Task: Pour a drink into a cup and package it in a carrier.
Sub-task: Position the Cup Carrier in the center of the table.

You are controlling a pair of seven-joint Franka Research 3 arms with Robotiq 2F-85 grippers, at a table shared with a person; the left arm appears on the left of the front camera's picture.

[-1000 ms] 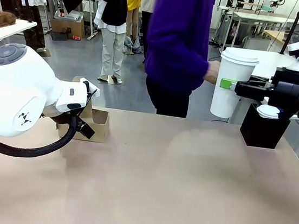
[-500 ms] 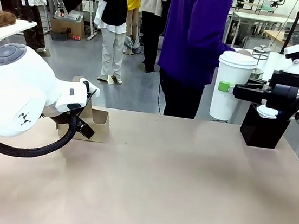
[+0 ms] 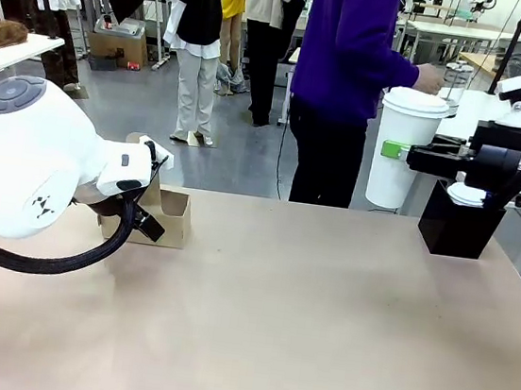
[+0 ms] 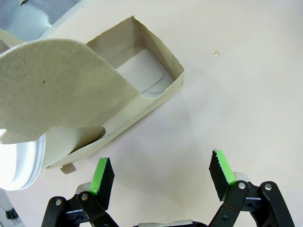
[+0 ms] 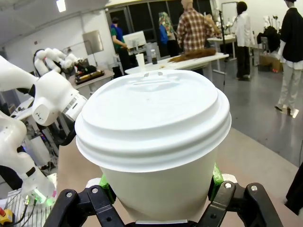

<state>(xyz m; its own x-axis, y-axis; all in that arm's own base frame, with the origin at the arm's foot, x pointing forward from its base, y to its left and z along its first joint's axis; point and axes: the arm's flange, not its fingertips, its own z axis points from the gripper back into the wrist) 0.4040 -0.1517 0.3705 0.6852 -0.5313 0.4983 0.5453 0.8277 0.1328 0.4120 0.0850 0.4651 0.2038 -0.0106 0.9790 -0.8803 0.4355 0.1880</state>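
Right gripper (image 3: 397, 150) clamped on tall white cup (image 3: 396, 178), lid on, held in air past table's (image 3: 303, 314) 1 o'clock edge. Left gripper (image 4: 161, 172) jaws wide apart, nothing between, just beside carrier (image 4: 158, 99), not touching. Carrier sits at table's 10 o'clock. Short lidded cup (image 3: 468, 194) in black box (image 3: 455, 233) at 2 o'clock, under right gripper.

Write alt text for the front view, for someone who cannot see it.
The right gripper holds a tall white lidded cup in the air at the far right of the table, near a black box. At the left, the left arm bends over the brown cardboard carrier; a person in purple stands beyond the table.
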